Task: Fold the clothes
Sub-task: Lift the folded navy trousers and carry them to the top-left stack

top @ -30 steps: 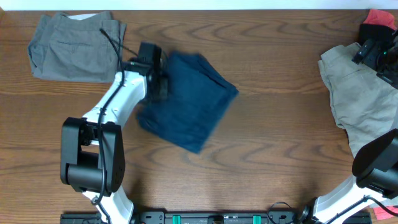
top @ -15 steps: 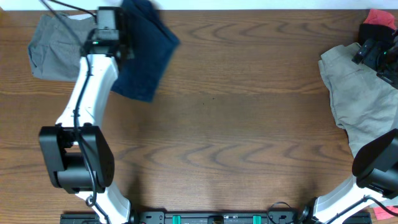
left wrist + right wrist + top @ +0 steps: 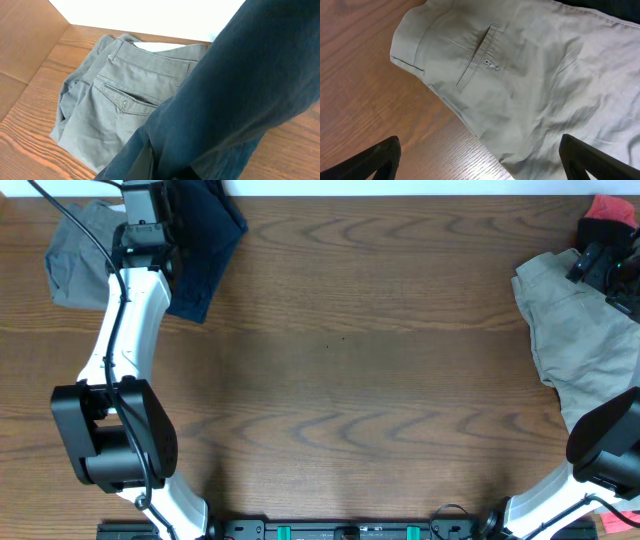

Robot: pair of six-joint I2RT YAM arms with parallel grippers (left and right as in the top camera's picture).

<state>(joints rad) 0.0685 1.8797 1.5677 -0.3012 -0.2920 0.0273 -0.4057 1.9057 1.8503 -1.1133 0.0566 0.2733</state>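
While clenched on the folded navy shorts (image 3: 205,230), left gripper (image 3: 148,210) is carrying them from mid-table to the far-left corner, now overlapping the grey shorts (image 3: 75,250). Stacking is nearing done. Right gripper (image 3: 480,167) is hovering wide open over unfolded khaki shorts (image 3: 580,330).

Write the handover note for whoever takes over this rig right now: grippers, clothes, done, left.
Left gripper: shut on the navy shorts, held above the grey shorts at the far-left corner.
Right gripper: open, empty, over the khaki shorts at the right edge.
Done: grey shorts lie folded; navy pair looks folded.
Left: set the navy pair down, then fold the khaki shorts and the coral garment in the far-right corner.
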